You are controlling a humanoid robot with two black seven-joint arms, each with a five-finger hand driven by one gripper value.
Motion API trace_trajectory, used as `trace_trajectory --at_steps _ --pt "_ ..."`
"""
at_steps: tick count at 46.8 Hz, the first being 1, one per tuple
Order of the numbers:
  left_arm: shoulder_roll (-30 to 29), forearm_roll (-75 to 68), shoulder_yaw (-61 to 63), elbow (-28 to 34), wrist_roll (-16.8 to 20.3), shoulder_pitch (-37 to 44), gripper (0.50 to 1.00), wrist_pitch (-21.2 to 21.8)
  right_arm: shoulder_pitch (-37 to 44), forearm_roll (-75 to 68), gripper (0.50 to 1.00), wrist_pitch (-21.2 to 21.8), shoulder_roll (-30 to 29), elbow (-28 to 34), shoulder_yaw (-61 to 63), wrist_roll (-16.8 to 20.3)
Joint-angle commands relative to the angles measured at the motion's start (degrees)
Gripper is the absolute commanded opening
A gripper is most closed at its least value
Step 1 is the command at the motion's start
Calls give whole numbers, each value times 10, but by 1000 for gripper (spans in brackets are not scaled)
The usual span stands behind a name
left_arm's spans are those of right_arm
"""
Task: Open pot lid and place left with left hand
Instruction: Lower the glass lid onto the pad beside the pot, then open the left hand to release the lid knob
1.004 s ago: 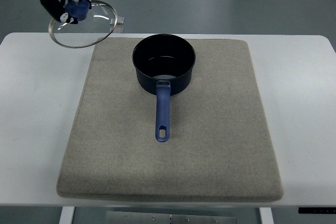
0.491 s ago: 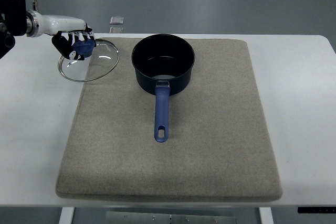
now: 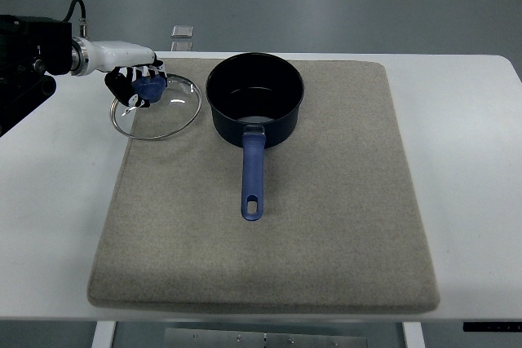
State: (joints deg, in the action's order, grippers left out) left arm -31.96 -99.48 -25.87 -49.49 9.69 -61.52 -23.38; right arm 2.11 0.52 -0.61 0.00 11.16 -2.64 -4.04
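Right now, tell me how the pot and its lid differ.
The pot is dark blue and opaque; the lid is clear glass with a metal rim. The pot stands free near the mat's far edge, untouched; the lid is gripped at its knob by the left hand, over the mat's far left corner. The pot has a long blue handle; the lid has a short blue knob. Both are round, with blue grips.
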Motion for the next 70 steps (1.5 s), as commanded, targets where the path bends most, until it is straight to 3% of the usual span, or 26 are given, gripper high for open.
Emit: trace_trajectory --at_steps 1,6,8,11,20,28,32,37,57,70 --pt "0 -1 0 0 0 -1 500 0 0 0 917 0 0 0 0 0" --pt "0 -2 1 0 0 -1 503 0 0 0 917 0 0 0 0 0" --pt "0 -2 1 0 0 -1 542 -1 0 0 917 0 0 0 0 0" --pt "0 -2 1 0 0 0 704 -1 0 0 917 0 0 0 0 0" --pt "0 0 11 0 0 0 773 -1 0 0 917 0 0 0 0 0" --pt "0 5 11 -1 1 -1 917 2 0 0 917 0 0 0 0 0" --pt "-2 14 8 0 1 -2 958 3 0 0 917 0 0 0 0 0" --pt "-6 52 6 2 0 -1 990 6 0 0 917 0 0 0 0 0" --pt "-14 316 3 37 0 -4 992 8 0 0 917 0 0 0 0 0" --pt "-14 492 1 111 1 -6 992 9 0 0 917 0 0 0 0 0"
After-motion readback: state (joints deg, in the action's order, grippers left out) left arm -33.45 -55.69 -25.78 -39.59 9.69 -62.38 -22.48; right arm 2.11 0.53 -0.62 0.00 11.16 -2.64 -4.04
